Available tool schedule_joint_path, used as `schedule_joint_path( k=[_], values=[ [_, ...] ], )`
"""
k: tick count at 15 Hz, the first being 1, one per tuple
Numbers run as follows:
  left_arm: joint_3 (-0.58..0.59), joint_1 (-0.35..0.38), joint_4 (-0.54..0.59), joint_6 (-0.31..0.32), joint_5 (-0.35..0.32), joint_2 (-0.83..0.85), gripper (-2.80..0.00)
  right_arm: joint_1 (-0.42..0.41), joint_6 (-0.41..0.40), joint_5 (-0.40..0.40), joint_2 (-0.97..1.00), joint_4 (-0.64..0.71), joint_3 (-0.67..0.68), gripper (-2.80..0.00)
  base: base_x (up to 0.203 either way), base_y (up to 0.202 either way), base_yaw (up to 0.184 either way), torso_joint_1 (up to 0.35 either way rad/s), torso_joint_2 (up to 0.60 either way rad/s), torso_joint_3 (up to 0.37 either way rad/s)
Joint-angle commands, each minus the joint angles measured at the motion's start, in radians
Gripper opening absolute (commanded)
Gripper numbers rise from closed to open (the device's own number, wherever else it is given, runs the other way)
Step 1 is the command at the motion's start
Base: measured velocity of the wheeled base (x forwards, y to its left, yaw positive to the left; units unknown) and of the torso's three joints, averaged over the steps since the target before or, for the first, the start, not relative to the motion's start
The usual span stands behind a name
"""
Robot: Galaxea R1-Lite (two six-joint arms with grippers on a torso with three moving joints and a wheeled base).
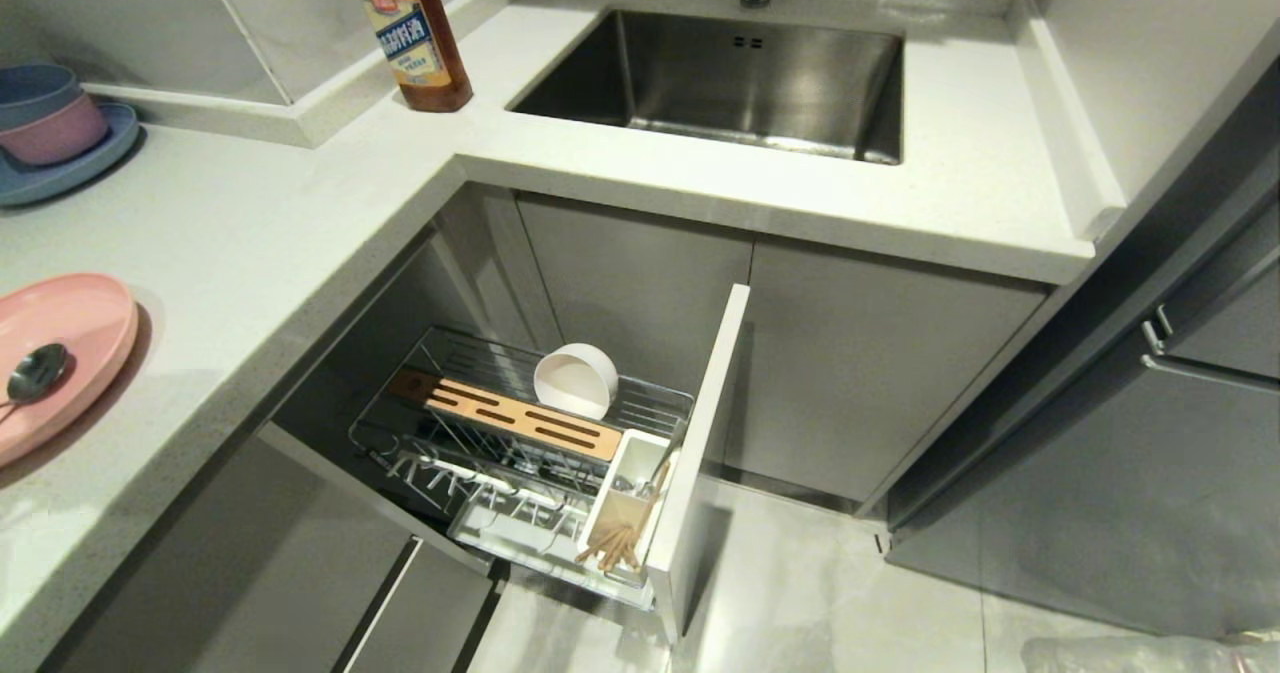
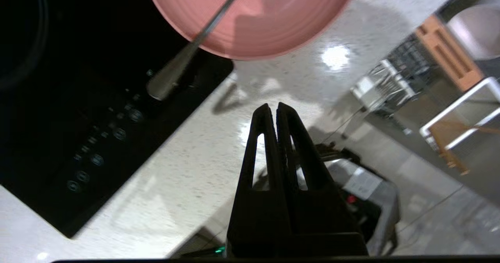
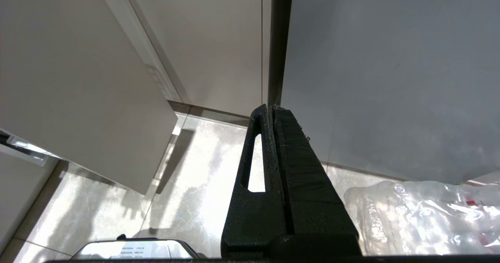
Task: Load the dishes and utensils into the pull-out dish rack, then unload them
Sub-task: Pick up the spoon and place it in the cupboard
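Loading looks half done; on the counter at left the pink plate (image 1: 70,338) carries the spoon (image 1: 35,373), with the empty left gripper (image 2: 272,108), fingers pressed together, hovering near it; next it must part them to grasp; the rack (image 1: 520,453) holds the white bowl (image 1: 575,381) and, in its utensil cup (image 1: 625,508), the chopsticks (image 1: 610,545); the right gripper (image 3: 269,108) hangs parked over the floor, fingers together.

Glare is thrown off the desk (image 2: 336,58) from overhead light; motion blur is seen in the left wrist view.
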Motion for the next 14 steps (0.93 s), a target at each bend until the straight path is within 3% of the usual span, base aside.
schedule_joint_path(
  k=[1, 3, 5, 7, 9, 10, 14],
  values=[
    [-0.003, 0.056, 0.005, 0.109, -0.018, 0.084, -2.80, 0.000, 0.000, 0.000, 0.000, 0.001, 0.002, -2.80, 0.000, 0.000, 0.000, 0.000, 0.00, 0.000],
    [-0.003, 0.121, -0.003, 0.272, -0.057, 0.138, -2.80, 0.000, 0.000, 0.000, 0.000, 0.000, 0.002, -2.80, 0.000, 0.000, 0.000, 0.000, 0.00, 0.000],
    [-0.004, 0.159, 0.000, 0.396, -0.116, 0.183, -2.80, 0.000, 0.000, 0.000, 0.000, 0.001, 0.002, -2.80, 0.000, 0.000, 0.000, 0.000, 0.00, 0.000],
    [-0.034, 0.166, 0.018, 0.429, -0.176, 0.223, -2.80, 0.000, 0.000, 0.000, 0.000, 0.000, 0.003, -2.80, 0.000, 0.000, 0.000, 0.000, 0.00, 0.000],
    [-0.057, 0.166, 0.041, 0.472, -0.187, 0.262, -2.80, 0.000, 0.000, 0.000, 0.000, 0.000, 0.003, -2.80, 0.000, 0.000, 0.000, 0.000, 0.00, 0.000],
    [-0.057, 0.166, 0.046, 0.492, -0.187, 0.272, 0.00, 0.000, 0.000, 0.000, 0.000, 0.000, 0.003, -2.80, 0.000, 0.000, 0.000, 0.000, 0.00, 0.000],
    [-0.052, 0.166, 0.054, 0.549, -0.182, 0.313, 0.00, 0.000, 0.000, 0.000, 0.000, 0.000, 0.003, -2.80, 0.000, 0.000, 0.000, 0.000, 0.00, 0.000]
  ],
)
